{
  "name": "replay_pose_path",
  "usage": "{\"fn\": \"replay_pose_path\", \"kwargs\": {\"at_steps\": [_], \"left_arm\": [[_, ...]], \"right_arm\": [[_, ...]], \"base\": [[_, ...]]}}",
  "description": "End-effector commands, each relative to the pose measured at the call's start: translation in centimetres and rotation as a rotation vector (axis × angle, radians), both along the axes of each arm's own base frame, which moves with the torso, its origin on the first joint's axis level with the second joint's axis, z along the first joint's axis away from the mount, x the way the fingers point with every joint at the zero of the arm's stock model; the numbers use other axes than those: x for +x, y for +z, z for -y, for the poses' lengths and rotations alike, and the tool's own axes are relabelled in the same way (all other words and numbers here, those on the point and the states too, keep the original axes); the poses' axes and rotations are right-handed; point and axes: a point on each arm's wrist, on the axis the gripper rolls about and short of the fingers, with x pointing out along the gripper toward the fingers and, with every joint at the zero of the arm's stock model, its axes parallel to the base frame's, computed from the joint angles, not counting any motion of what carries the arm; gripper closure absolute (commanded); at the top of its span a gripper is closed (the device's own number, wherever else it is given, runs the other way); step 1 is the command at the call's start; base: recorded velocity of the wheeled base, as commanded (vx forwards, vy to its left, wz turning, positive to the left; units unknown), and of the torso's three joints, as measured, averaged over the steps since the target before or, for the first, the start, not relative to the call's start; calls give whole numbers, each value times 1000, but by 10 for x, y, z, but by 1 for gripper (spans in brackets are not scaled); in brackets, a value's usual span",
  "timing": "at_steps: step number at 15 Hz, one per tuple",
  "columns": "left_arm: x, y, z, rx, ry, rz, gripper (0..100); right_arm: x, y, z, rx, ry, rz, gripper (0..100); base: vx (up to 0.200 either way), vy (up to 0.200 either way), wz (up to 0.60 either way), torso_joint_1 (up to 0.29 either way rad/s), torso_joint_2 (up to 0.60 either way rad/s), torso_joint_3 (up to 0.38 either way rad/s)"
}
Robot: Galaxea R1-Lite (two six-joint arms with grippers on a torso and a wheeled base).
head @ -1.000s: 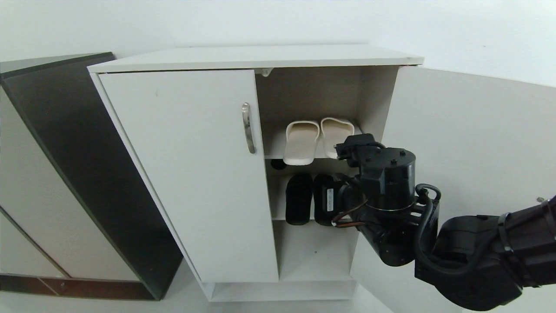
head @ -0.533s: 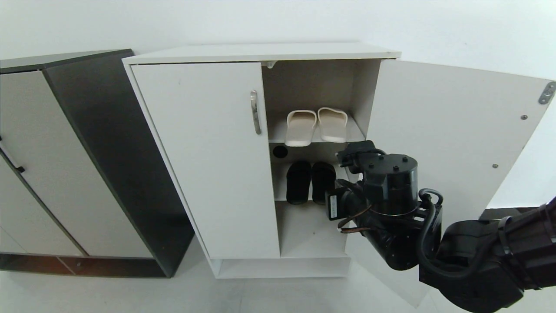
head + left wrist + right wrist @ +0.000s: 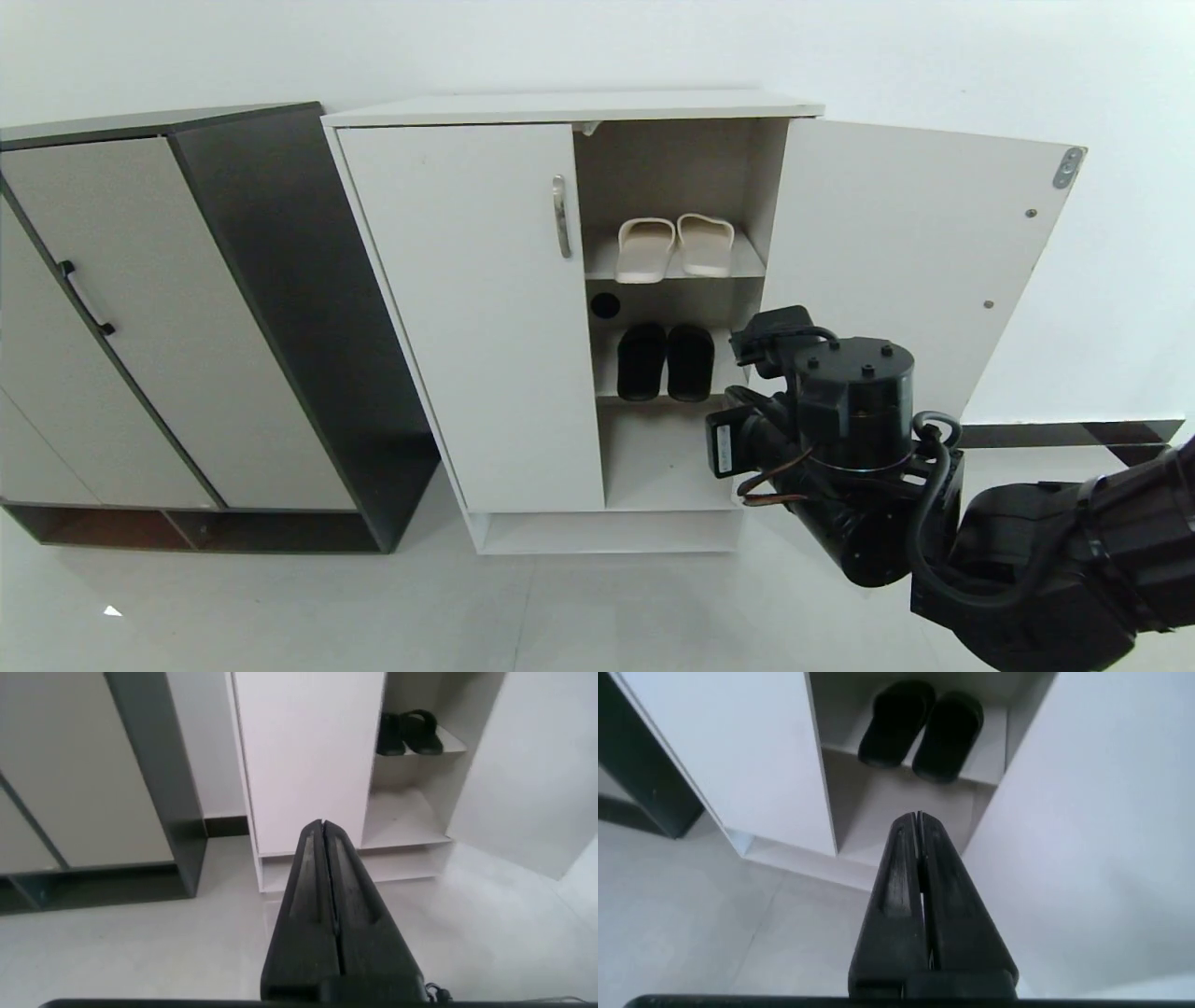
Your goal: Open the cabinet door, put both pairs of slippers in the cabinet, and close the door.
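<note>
The pale slippers (image 3: pixel 674 247) are stowed on the upper shelf of the cabinet (image 3: pixel 569 107), the black slippers (image 3: pixel 665 361) below, its right door (image 3: pixel 896 271) swung wide. The right gripper (image 3: pixel 920 821) and left gripper (image 3: pixel 322 826) are closed on nothing before the cabinet. If pushed glancingly, the right door could be left ajar.

One white cabinet (image 3: pixel 569 107) with two doors (image 3: pixel 887 261), one grey-fronted dark cabinet (image 3: pixel 280 280), two cream slippers (image 3: pixel 645 250), two black slippers (image 3: pixel 642 361), four slippers total.
</note>
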Motion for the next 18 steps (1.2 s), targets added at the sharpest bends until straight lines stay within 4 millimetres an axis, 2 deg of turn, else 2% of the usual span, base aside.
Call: {"fn": "replay_pose_path", "kwargs": {"at_steps": [1, 16, 18], "left_arm": [[0, 0, 0, -1, 1, -2, 100], [0, 0, 0, -3, 1, -2, 100], [0, 0, 0, -3, 1, -2, 100]], "right_arm": [[0, -2, 0, -5, 0, -5, 100], [0, -2, -1, -1, 4, -2, 100], [1, -3, -1, -1, 4, -2, 100]], "base": [[0, 0, 0, 0, 0, 0], [0, 0, 0, 0, 0, 0], [0, 0, 0, 5, -222, -261]]}}
